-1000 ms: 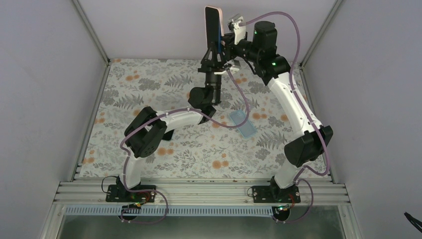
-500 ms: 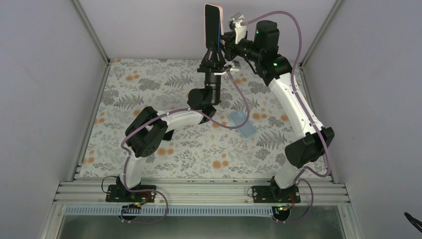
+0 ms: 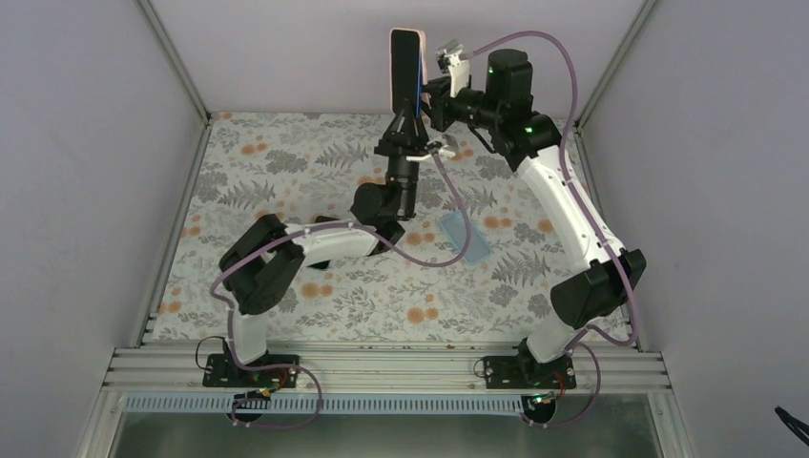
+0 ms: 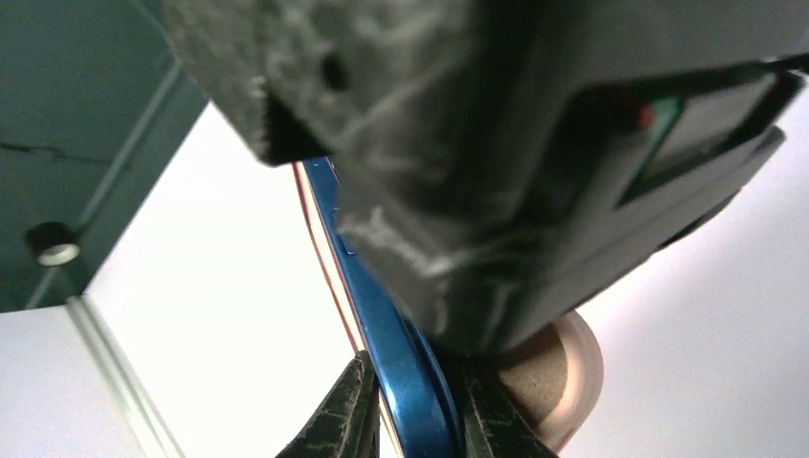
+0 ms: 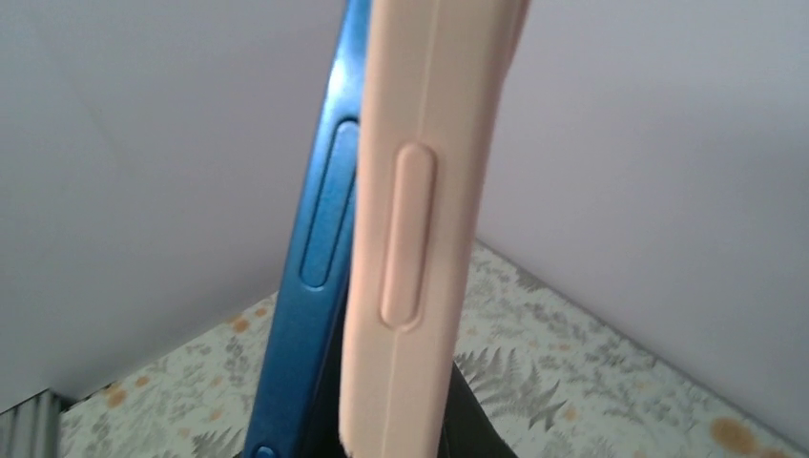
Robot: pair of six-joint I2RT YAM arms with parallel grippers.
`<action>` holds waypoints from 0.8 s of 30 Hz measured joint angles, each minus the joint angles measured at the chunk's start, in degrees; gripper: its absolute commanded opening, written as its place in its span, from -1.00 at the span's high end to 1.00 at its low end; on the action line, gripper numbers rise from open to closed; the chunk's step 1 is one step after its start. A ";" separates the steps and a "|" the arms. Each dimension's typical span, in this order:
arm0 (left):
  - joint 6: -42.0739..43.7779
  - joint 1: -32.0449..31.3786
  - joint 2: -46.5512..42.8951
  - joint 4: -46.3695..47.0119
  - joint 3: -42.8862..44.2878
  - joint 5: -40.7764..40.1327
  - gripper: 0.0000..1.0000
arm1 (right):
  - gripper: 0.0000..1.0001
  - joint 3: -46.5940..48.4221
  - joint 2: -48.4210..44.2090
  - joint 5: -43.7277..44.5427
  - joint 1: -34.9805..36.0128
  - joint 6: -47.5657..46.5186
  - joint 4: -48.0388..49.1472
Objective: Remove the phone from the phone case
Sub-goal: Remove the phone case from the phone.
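Observation:
The phone [image 3: 404,69] is held upright, high above the back of the table. It has a blue frame and sits in a pale pink case [image 3: 408,32]. My left gripper [image 3: 407,103] is shut on its lower end from below. In the left wrist view the blue phone edge [image 4: 412,382] lies between the two fingers of the left gripper [image 4: 416,391]. My right gripper [image 3: 428,88] is at the phone's right side. In the right wrist view the pink case edge [image 5: 410,248] stands slightly apart from the blue phone edge [image 5: 310,286], with dark fingers on either side of the case's lower end.
A light blue flat rectangle [image 3: 466,237] lies on the flowered tablecloth [image 3: 286,162] right of centre. Grey walls and metal frame posts enclose the table on three sides. The left arm's cable loops above the cloth near that rectangle.
The left arm's elbow has swung left and lower. The phone has shifted slightly down, and the right gripper has followed it.

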 measured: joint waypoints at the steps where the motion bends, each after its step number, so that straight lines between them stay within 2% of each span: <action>1: -0.63 -0.42 -1.27 -1.09 -1.49 -0.28 0.95 | 0.94 -0.33 -0.20 -0.09 -0.17 0.17 -0.55; 4: -2.01 -1.90 -7.32 -5.95 -6.93 -1.36 0.95 | 0.94 -0.96 -0.39 -0.20 -0.44 -0.39 -3.13; 9: -2.40 -3.69 -14.12 -13.60 -9.16 -2.67 0.95 | 0.94 -2.43 1.36 -0.63 -2.58 -3.67 -5.68; 16: -2.95 -3.65 -14.64 -15.82 -12.17 -3.48 0.95 | 0.93 -3.06 1.68 -1.16 -2.80 -5.20 -10.54; 24: -3.10 -4.90 -20.02 -15.69 -19.41 -4.68 0.95 | 0.94 -5.64 1.88 -0.81 -4.09 -6.16 -15.34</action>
